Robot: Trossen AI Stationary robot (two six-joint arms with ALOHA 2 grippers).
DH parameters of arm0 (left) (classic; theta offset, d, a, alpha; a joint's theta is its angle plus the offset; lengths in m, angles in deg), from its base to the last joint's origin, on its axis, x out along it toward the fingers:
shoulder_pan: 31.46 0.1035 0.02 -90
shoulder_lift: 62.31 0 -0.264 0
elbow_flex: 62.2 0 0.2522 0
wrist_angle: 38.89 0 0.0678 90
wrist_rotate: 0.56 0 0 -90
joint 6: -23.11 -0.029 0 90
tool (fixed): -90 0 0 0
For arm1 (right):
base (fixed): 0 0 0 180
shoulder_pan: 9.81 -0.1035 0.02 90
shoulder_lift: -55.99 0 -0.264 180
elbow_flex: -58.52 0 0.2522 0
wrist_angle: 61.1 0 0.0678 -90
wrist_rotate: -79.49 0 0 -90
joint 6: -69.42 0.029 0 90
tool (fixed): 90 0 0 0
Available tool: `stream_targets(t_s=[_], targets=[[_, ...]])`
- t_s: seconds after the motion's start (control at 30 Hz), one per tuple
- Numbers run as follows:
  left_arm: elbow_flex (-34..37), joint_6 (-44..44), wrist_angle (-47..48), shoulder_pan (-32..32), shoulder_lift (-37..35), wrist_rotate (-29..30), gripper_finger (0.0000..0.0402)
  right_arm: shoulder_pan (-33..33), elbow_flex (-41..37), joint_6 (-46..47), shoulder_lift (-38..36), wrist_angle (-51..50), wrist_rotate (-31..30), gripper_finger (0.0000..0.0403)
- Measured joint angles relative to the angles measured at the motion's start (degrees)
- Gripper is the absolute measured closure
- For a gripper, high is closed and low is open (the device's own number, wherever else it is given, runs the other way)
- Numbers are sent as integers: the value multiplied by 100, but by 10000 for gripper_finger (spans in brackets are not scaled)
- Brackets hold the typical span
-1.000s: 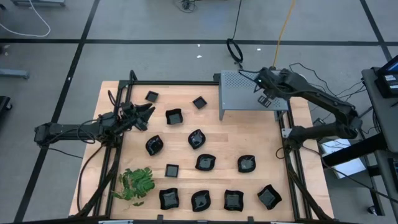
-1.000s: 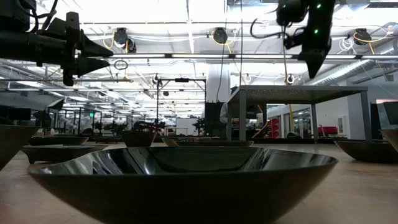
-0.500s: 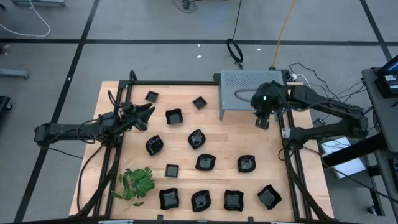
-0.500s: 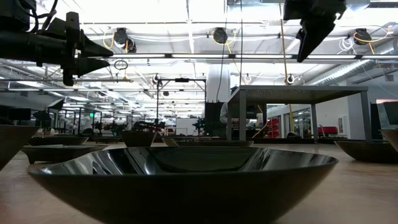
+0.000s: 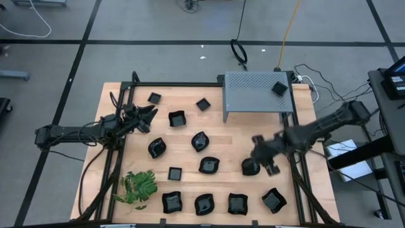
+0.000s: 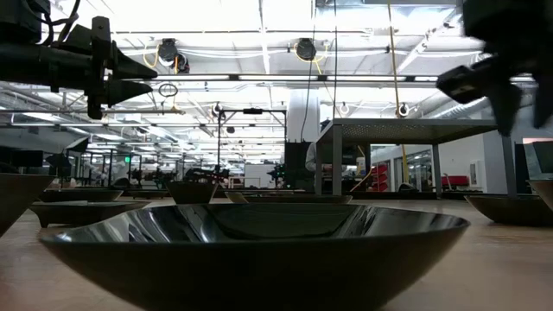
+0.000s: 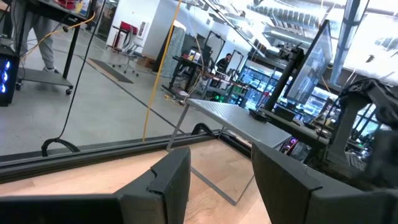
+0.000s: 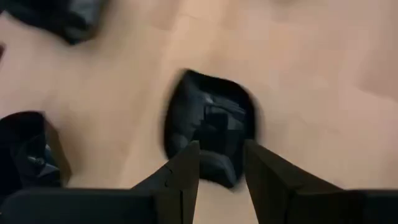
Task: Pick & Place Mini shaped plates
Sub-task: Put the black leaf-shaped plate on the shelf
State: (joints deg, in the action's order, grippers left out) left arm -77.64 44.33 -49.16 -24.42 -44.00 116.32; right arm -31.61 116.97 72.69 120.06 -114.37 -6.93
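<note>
the high view and the right wrist view both show the right pincer (image 8: 221, 163) open over a plate (image 8: 211, 134).

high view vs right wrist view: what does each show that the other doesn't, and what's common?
Only the high view: the whole table, the grey perforated box with one small black plate on top, the green sprig, the left claw open and waiting near the table's left edge, and the other plates.

Only the right wrist view: a close look between the right claw's fingers at a wavy black plate.

Both: that plate and the right claw above it.
</note>
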Motion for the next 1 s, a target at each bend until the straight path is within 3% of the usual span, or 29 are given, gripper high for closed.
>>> stream_targets(t_s=[0.2,0.37,0.8,1.0], targets=[[-1,-1,0,0,1,0,229,-1106,-195,53,651,1178,-1042,293],[2,0,0,0,1,0,229,-1445,-195,500,1235,1299,-1095,293],[1,1,-2,0,0,0,229,-1593,-195,463,2096,1451,-1579,264],[0,-1,-2,-1,1,0,229,-1593,-190,413,2242,1449,-1584,273]])
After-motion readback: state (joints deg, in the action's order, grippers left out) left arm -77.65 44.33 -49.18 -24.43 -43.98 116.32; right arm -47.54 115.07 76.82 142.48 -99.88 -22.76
